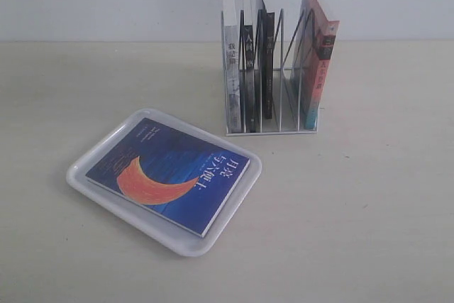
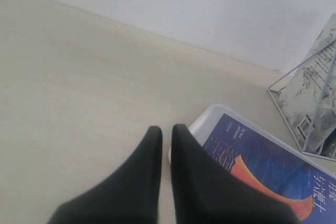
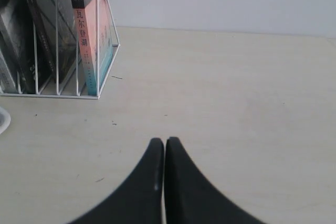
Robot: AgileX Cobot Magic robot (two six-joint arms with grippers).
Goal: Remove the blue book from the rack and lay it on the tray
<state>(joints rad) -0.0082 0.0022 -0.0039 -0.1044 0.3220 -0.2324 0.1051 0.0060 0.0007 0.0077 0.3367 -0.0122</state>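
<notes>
**Status: Blue Book on Tray, Both End Effectors Empty**

The blue book (image 1: 170,175) lay flat, cover up, inside the tray (image 1: 76,177), its orange-red crescent and white characters facing the camera. The tray rested on the tabletop (image 1: 369,211), in front of and to the left of the rack (image 1: 272,132), apart from it.

The rack stood upright. It held a pale-spined book (image 1: 231,69) at its left end, black-spined books (image 1: 268,69) in the middle slots, and a book with a pink-to-teal spine (image 1: 319,76) leaning at its right end.

The left end effector (image 2: 166,129) showed a narrow slit between its fingers and gripped nothing. It hung above the tabletop short of the tray.

The right end effector (image 3: 165,141) had its fingers pressed together and was also empty. It hung above bare tabletop, apart from the rack.
</notes>
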